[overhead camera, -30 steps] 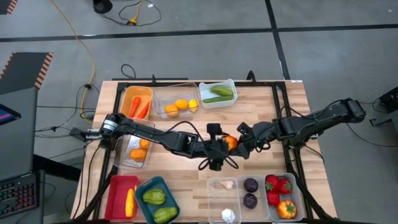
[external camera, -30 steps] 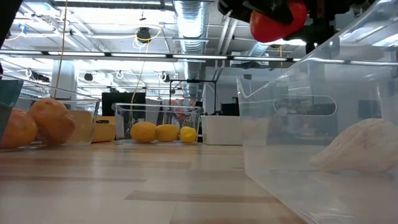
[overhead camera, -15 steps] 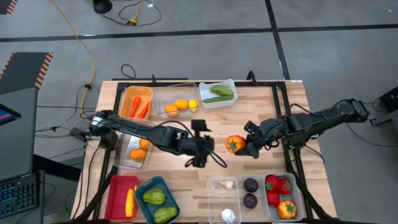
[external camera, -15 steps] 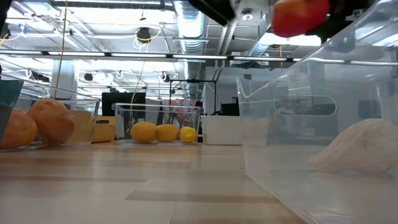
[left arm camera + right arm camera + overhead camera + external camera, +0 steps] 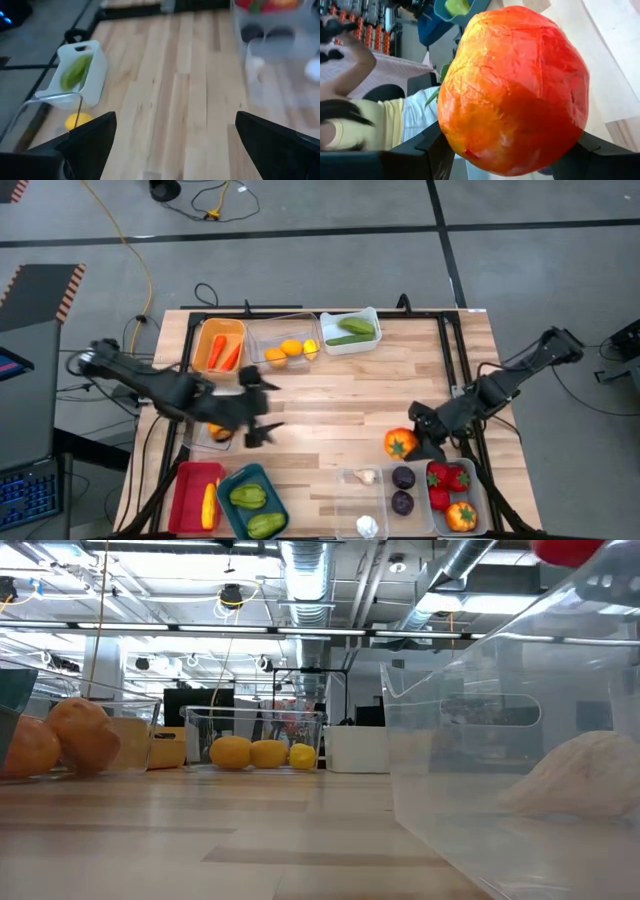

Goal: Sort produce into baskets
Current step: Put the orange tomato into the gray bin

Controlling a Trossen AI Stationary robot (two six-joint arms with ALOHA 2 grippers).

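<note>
My right gripper [image 5: 413, 439] is shut on a red-orange toy fruit with a green stem [image 5: 400, 444], above the table just beyond the clear bins at the near right. The fruit fills the right wrist view [image 5: 515, 85] and shows at the top of the low view [image 5: 566, 548]. My left gripper [image 5: 262, 418] is open and empty over the table's left half, beside a clear bin of orange fruits [image 5: 221, 426]. In the left wrist view its fingers stand wide apart [image 5: 175, 145] with bare wood between them. My right gripper pinches the red-orange fruit between its two fingers [image 5: 427, 150], one on each side of the fruit's body [image 5: 470, 135]. The fingers come from the table's right, slanting toward the near left. The fruit is lifted clear of the table.
Along the far edge stand an orange bin with carrots [image 5: 220, 348], a clear bin with yellow fruits [image 5: 285, 346] and a white bin with cucumbers [image 5: 350, 330]. Along the near edge stand a red bin [image 5: 185, 498], a teal bin [image 5: 278, 508] and clear bins with garlic [image 5: 345, 498], purple fruits [image 5: 403, 490] and red fruits [image 5: 455, 495].
Both grippers were together at the fruit in the table's middle. My left gripper has drawn back toward the table's left edge without it. My right gripper has carried the fruit toward the near right, toward the clear bins, keeping it clear of the table.
</note>
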